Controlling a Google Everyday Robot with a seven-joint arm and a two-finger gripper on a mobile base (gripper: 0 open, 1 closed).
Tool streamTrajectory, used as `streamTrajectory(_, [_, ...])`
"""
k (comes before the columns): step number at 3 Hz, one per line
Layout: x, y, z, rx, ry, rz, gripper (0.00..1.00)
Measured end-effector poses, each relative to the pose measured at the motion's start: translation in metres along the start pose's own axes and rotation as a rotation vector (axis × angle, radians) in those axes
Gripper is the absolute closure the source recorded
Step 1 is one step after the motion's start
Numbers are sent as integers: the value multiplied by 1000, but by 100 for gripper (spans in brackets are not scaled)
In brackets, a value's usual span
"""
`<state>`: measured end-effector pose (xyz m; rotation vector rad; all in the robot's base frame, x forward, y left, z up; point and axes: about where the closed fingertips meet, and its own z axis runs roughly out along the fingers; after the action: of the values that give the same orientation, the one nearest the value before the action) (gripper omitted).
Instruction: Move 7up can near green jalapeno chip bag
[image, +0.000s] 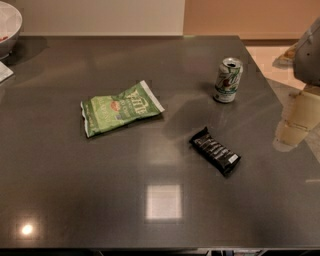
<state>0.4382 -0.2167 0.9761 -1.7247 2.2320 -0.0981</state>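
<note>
The 7up can (228, 80) stands upright on the dark grey table (100, 190) at the back right, silver-white with green and red markings. The green jalapeno chip bag (120, 108) lies flat left of the middle, well apart from the can. My gripper (294, 124) hangs at the right edge of the view, pale below a grey arm part (309, 50), to the right of the can and not touching it. It holds nothing that I can see.
A black wrapped snack bar (215, 150) lies in front of the can, right of the middle. A white bowl (7, 27) sits at the back left corner. The table's right edge (280, 100) runs close to the can.
</note>
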Motion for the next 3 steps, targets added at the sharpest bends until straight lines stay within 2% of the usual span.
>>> streamTrajectory(1, [-1, -6, 2, 2, -9, 2, 0])
streamTrajectory(2, [-4, -27, 15, 0, -60, 10, 0])
streamTrajectory(3, [-9, -59, 34, 13, -115, 19, 0])
